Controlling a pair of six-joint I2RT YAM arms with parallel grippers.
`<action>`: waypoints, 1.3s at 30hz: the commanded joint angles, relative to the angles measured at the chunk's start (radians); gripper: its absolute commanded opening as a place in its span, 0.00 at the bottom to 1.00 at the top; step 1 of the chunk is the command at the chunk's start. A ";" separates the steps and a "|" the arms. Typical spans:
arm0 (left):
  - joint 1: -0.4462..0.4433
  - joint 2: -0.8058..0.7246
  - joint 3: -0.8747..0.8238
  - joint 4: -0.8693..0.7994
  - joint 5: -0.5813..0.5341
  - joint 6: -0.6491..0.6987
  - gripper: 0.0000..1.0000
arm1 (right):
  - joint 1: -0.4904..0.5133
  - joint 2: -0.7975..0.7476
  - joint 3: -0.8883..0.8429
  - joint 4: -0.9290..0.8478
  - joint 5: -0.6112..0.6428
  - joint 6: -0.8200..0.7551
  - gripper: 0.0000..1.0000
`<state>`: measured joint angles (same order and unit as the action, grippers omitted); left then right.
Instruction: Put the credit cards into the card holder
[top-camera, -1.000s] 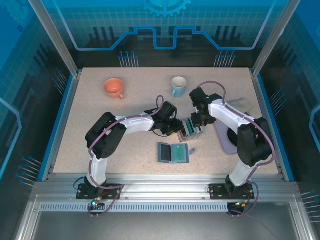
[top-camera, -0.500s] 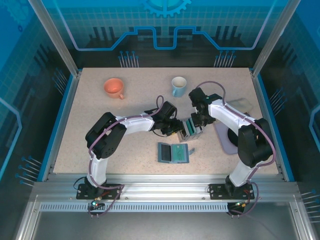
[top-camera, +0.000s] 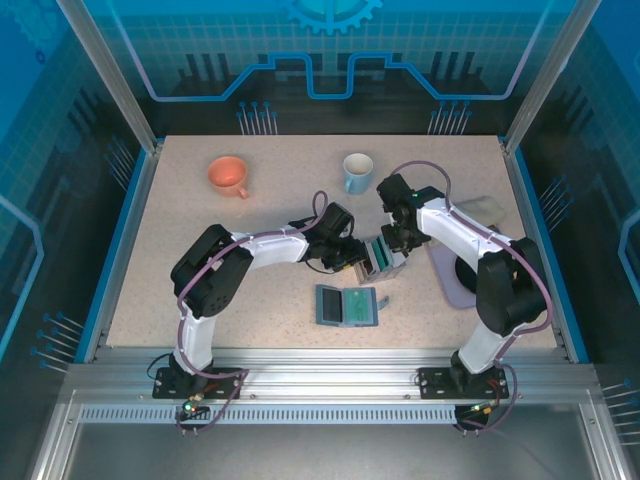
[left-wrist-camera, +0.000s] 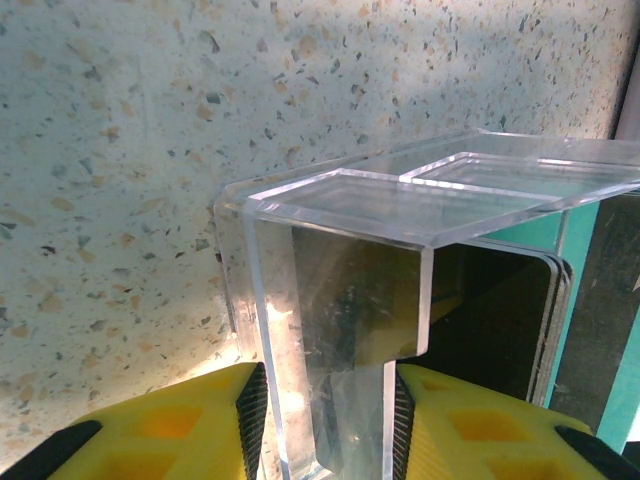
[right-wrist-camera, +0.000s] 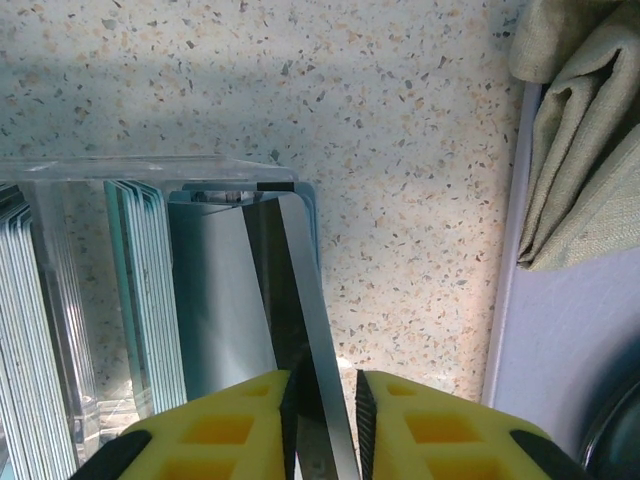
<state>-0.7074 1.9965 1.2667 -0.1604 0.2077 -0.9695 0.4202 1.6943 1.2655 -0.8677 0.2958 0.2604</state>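
Table (top-camera: 250, 300) bears two mugs (top-camera: 228, 176), rack (top-camera: 385, 258), card holder (top-camera: 346, 306).

The rack (left-wrist-camera: 340, 200) was clear, glossy acrylic, and the table (left-wrist-camera: 120, 150) had a matt, speckled, stone-look surface. The credit cards (right-wrist-camera: 150, 290) were smooth, shiny plastic, while the folded cloth (right-wrist-camera: 580, 130) looked coarse-woven and dull.

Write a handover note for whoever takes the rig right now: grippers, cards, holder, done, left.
Grippers: left gripper has its fingers clamped on a clear wall of the rack, bracing it. The right gripper is closing on one credit card at the rack's end, not yet lifted out.
Things: other credit cards stand in the rack's slots. The card holder lies open on the table, apart from the rack on its near side.
Done: rack braced, no card gripped yet.
Left: grip the card, pull it out, slot it into the holder, repeat.
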 joint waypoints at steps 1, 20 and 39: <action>0.008 0.007 -0.023 -0.062 0.000 -0.008 0.39 | 0.012 -0.027 0.029 -0.031 0.008 -0.004 0.23; 0.008 -0.031 -0.032 -0.064 -0.005 0.006 0.40 | 0.012 -0.147 0.022 -0.038 -0.145 0.038 0.05; 0.059 -0.398 -0.271 0.228 0.105 -0.060 0.68 | -0.154 -0.439 -0.159 0.213 -0.702 0.271 0.00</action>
<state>-0.6823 1.6619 1.0718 -0.1024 0.2161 -0.9707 0.2958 1.2949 1.1477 -0.7528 -0.2203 0.4404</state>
